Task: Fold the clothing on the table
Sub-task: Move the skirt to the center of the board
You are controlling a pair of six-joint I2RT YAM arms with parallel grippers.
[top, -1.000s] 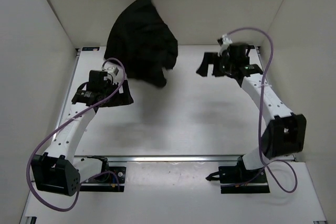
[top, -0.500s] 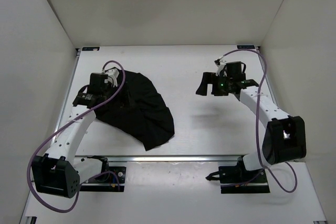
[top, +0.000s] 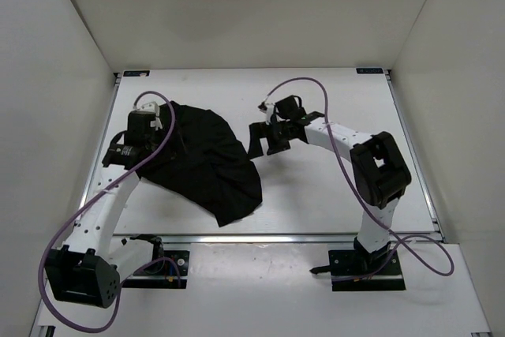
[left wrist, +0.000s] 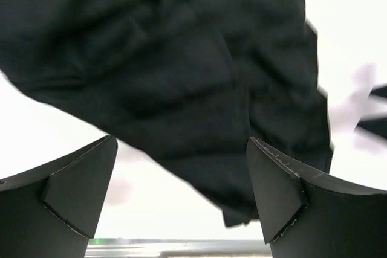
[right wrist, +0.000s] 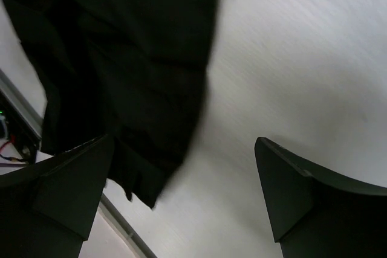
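Observation:
The clothing (top: 207, 165), a crumpled black garment, lies on the white table (top: 331, 187) at left of centre, its tip pointing to the near rail. My left gripper (top: 148, 151) hangs over its left part, open, with nothing between its fingers. In the left wrist view the clothing (left wrist: 181, 58) fills the upper frame beyond my open left gripper (left wrist: 181, 191). My right gripper (top: 265, 140) is open just off the garment's right edge. The right wrist view has the clothing (right wrist: 121, 58) at left, bare table (right wrist: 290, 58) between the jaws of my right gripper (right wrist: 181, 191).
White walls enclose the table on three sides. A metal rail (top: 276, 236) runs along the near edge, with both arm bases on its near side. The rail (left wrist: 169, 246) also shows at the bottom of the left wrist view.
The clothing, up in the air at the back a second ago, now lies on the table. My right arm has swung left to the garment's edge. The left gripper shifted slightly left.

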